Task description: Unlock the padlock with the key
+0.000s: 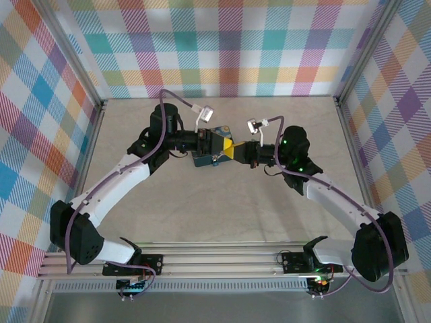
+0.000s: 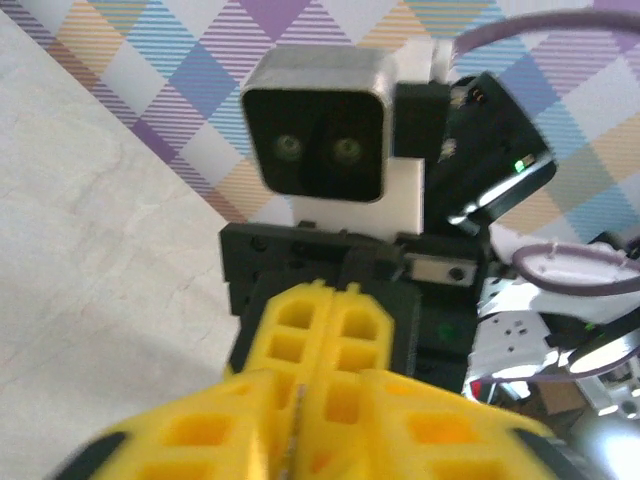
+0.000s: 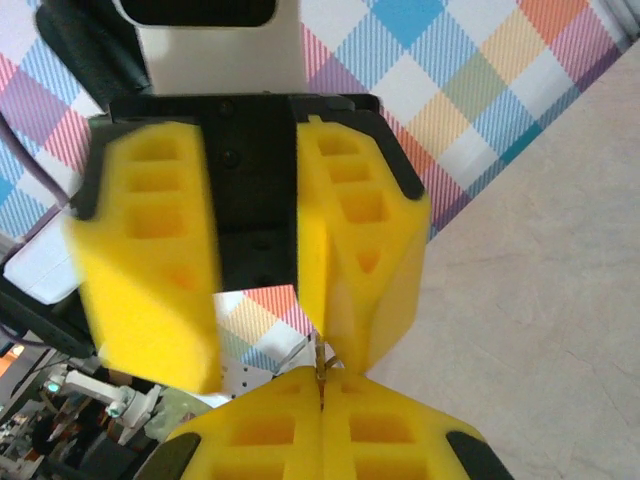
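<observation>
The padlock [image 1: 202, 159], a dark-blue block, lies on the table under the two meeting grippers and is partly covered by them. My right gripper [image 1: 234, 153] [image 3: 322, 385] is shut on the key [image 3: 320, 358], a thin metal sliver sticking out past its yellow tips. In the left wrist view the key [image 2: 294, 430] shows edge-on in front of the right gripper [image 2: 318, 380]. My left gripper [image 1: 224, 144] [image 3: 255, 340] faces the right one tip to tip. Its jaws stand open, one finger blurred [image 3: 150, 260], the other finger [image 3: 360, 250] just touching the key's end.
The beige tabletop [image 1: 222, 222] is walled by plaid panels [image 1: 222, 47] at the back and both sides, with metal posts at the corners. A rail [image 1: 215, 262] runs along the near edge between the arm bases.
</observation>
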